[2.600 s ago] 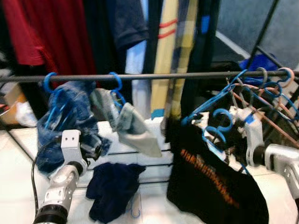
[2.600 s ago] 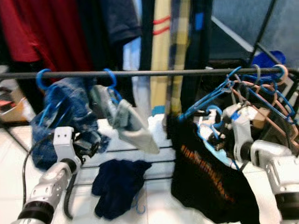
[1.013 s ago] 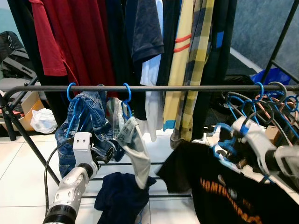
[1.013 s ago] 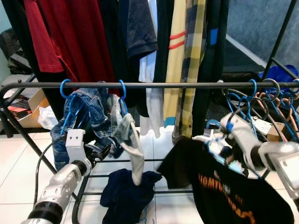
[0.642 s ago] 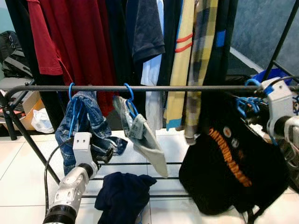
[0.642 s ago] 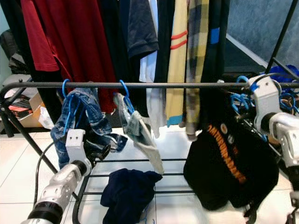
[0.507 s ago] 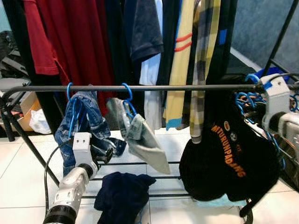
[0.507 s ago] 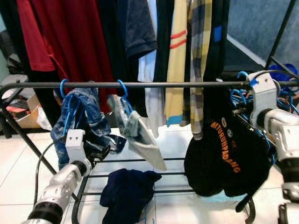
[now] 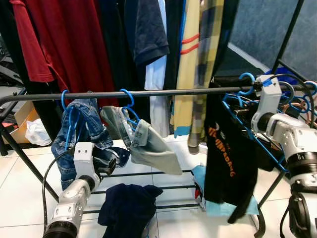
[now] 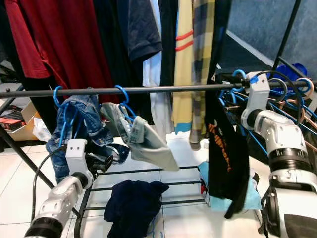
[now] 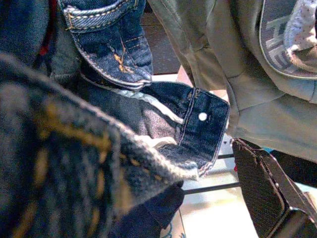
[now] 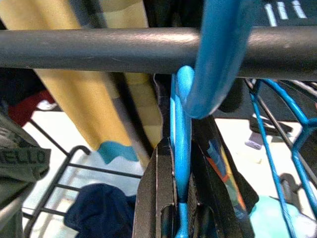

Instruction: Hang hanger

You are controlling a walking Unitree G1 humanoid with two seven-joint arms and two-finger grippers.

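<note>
A dark rail (image 9: pixel 163 92) runs across the scene at the robot's chest height. The right gripper (image 12: pixel 181 198) is raised to the rail near its right end, its two black fingers (image 12: pixel 156 198) pinched together on the neck of a blue hanger (image 12: pixel 218 54). The hanger's hook is held up at the rail, not yet resting on it. A black shirt (image 9: pixel 229 148) with orange lettering hangs from this hanger, edge-on to the head camera, reaching down toward the rack's lower bars. To the right of the right gripper, a cluster of bare hangers (image 10: pixel 292 96), blue and pinkish, sits bunched on the rail.

On the left part of the rail, two more blue hooks carry a pair of jeans (image 9: pixel 81 131) and, just beside them, a grey-green garment (image 9: pixel 148 148) that slants out to the right. The left gripper (image 9: pixel 115 163) is held low, in front of the jeans and below the rail; in the wrist view one black finger (image 11: pixel 262 191) shows beside the denim, and whether the fingers are apart or together cannot be told.

A dark blue garment (image 9: pixel 126 208) lies crumpled on the low bars beneath. A light blue item (image 9: pixel 218 206) lies on the low bars under the shirt. Behind the rail, a row of clothes (image 9: pixel 74 39) hangs higher up: red, dark, white, and yellow check.
</note>
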